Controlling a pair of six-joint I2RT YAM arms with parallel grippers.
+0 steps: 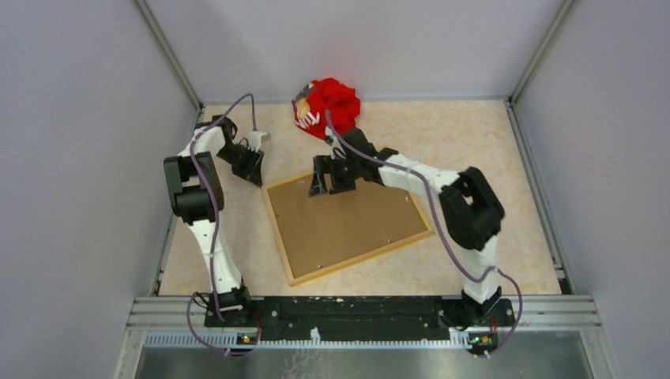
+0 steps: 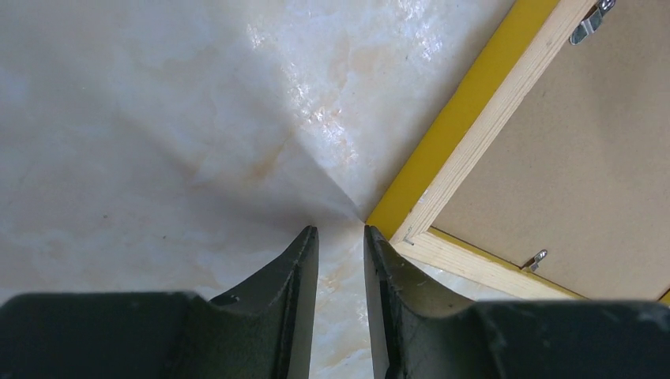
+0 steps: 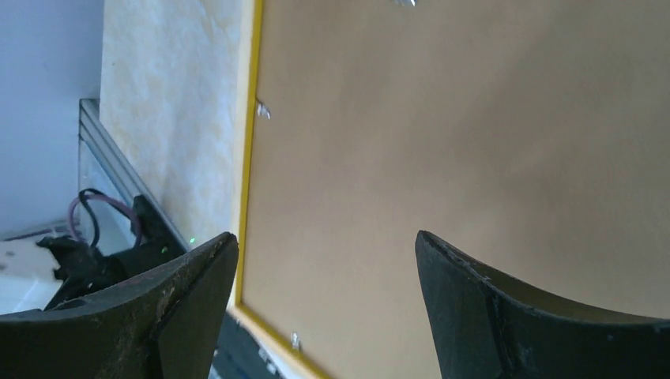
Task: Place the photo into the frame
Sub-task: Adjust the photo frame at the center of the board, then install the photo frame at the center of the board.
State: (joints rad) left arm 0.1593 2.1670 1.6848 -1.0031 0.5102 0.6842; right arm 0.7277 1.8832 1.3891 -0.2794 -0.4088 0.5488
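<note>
A cream, marble-patterned tabletop (image 1: 474, 126) is enclosed on three sides by plain pale grey walls (image 1: 79, 118). Metal struts (image 1: 168, 55) rise at the back corners. A ribbed metal rail (image 1: 569, 309) edges the near side.

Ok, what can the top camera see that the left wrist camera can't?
Only the top view shows both whole arms, the right gripper open above the far edge of the frame, and a red bundle at the back. Only the left wrist view clearly shows the small metal clips, the pale wood rim, and the left gripper slightly parted and empty beside a corner. Both show the yellow frame lying face down with its brown backing board on the marbled table. Neither shows the photo.
</note>
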